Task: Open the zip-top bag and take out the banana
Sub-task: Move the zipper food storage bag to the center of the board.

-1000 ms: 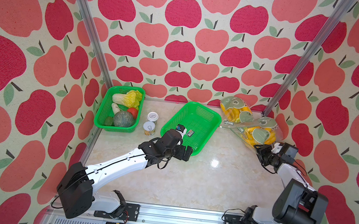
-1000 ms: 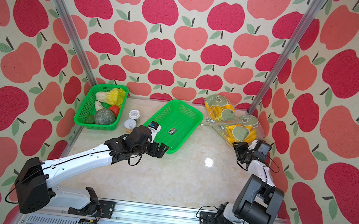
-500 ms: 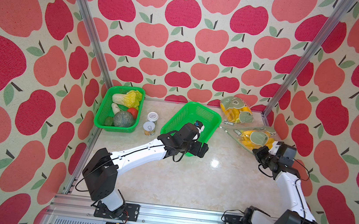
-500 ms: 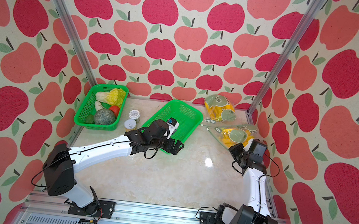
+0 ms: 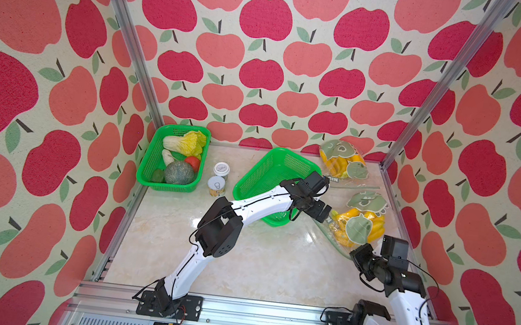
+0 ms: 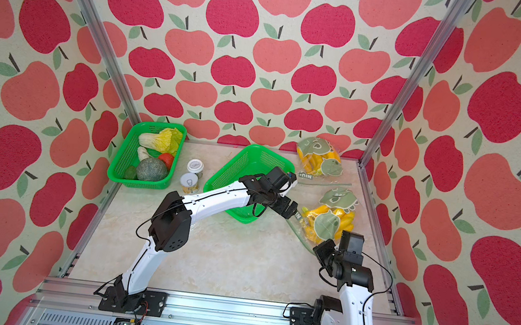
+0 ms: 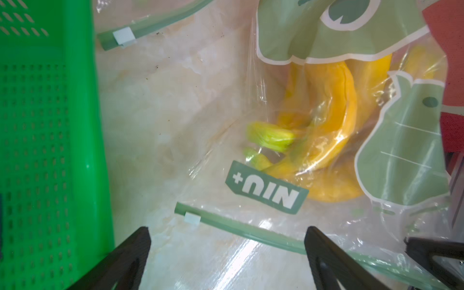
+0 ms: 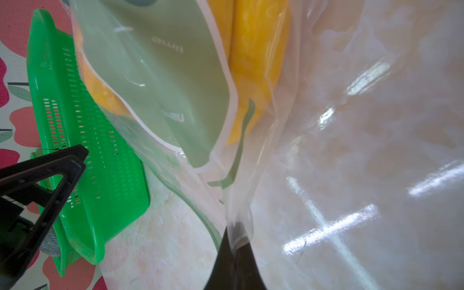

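**Zip still to be drawn.** The opening step is judged to be in hand. The nearer zip-top bag (image 5: 359, 221) lies on the marble-look tabletop (image 5: 257, 263) close to the right wall. It is pinned at its front corner by the right gripper (image 5: 357, 252), whose jaws are clamped flat on the clear film, as shown in the right wrist view. The left gripper (image 7: 227, 229) is held just over the green zip strip (image 7: 251, 232), its jaws spread as wide as they go and nothing between them.

The banana bunch (image 7: 334, 120) is seen inside the bag, stems towards the zip. The white slider (image 7: 192, 218) sits at the strip's end nearest the empty green basket (image 5: 270, 178). A second printed bag (image 5: 342, 161) is left untouched by the back wall.

Next, the left jaws would need to be lowered and closed on the slider. The slider would then be drawn along the strip towards the anchored corner. Because the film is thin and slippery, a square, firm pinch is called for.

A second earlier, the left arm was back over the basket's near rim and the right jaws were only part-closed. The bag lay farther back then and has since been pulled forward.
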You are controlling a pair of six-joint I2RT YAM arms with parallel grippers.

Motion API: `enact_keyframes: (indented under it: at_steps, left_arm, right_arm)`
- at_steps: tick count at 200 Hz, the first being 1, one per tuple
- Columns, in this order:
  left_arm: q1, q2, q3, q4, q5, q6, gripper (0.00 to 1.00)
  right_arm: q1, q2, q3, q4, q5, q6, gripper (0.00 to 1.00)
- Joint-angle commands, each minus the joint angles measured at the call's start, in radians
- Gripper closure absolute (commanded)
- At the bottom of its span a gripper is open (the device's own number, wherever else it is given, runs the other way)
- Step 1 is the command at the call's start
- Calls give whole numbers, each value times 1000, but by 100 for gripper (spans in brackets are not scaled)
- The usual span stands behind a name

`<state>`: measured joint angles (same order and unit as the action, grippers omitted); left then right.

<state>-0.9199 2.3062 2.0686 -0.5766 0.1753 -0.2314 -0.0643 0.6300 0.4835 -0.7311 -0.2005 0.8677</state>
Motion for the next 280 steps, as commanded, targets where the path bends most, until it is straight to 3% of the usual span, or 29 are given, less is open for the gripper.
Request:
enact_keyframes:
  at_steps: [1, 54, 69, 94, 122, 146, 167, 219, 254, 280]
  left_arm:
    - [-14, 73, 107, -132, 20, 68, 0]
    - [-29, 173, 172, -133, 135, 140, 0]
    - [-28, 210, 189, -144, 163, 151, 4]
    - [-29, 242, 191, -138, 185, 141, 20]
    - [-32, 211, 149, -110, 151, 112, 51]
    - [-38, 118, 22, -38, 76, 77, 71]
    - [-45, -1, -146, 65, 25, 22, 84]
    - [-77, -238, -483, 233, -34, -89, 100]
    - [-124, -294, -567, 257, -40, -139, 100]
    - [-138, -294, -578, 279, -12, -191, 100]
  right_arm:
    - [6, -23, -16, -111, 72, 45, 100]
    - [6, 1, -18, -81, 130, 33, 100]
    - [6, 8, -16, -67, 145, 28, 100]
    - [4, 32, -9, -43, 161, 13, 100]
    - [1, 74, 6, -24, 198, -27, 100]
    - [-9, 111, 9, 23, 215, -72, 100]
    - [-27, 176, 16, 84, 203, -118, 100]
    - [-46, 325, 82, 225, 125, -225, 99]
    - [-46, 354, 112, 216, 159, -250, 90]
    - [-45, 289, 102, 167, 160, -208, 65]
